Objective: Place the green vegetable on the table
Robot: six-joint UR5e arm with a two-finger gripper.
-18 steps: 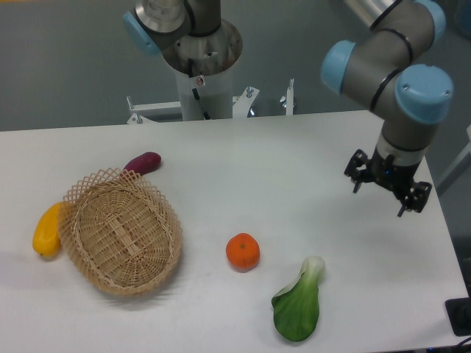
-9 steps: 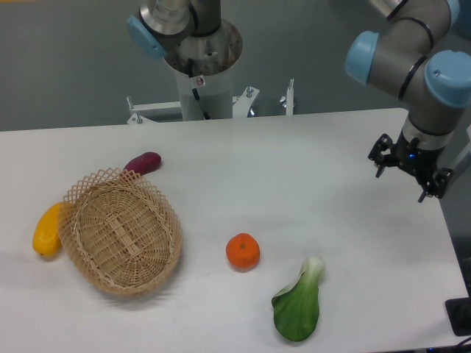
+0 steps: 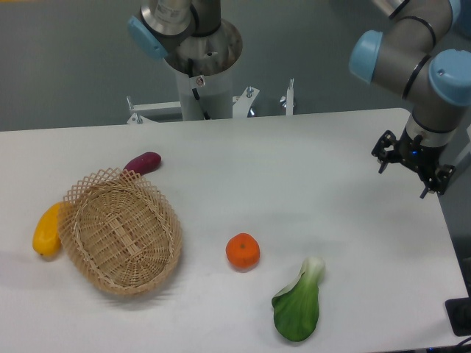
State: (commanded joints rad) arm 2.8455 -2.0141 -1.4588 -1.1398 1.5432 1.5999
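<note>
The green vegetable [image 3: 299, 303] lies flat on the white table [image 3: 294, 169] near the front edge, dark green blade toward the front, pale stalk pointing back right. My gripper [image 3: 404, 177] hangs at the table's right edge, well above and to the right of the vegetable. Its fingers are spread apart and hold nothing.
An orange [image 3: 243, 251] sits left of the green vegetable. A wicker basket [image 3: 121, 230] stands at the left, with a yellow vegetable [image 3: 45, 230] beside it and a purple one [image 3: 142, 162] behind it. The arm's base column [image 3: 199, 59] rises at the back.
My gripper has moved to the right and slightly back, away from the table's middle toward its right edge. The vegetable and the other items have not moved.
</note>
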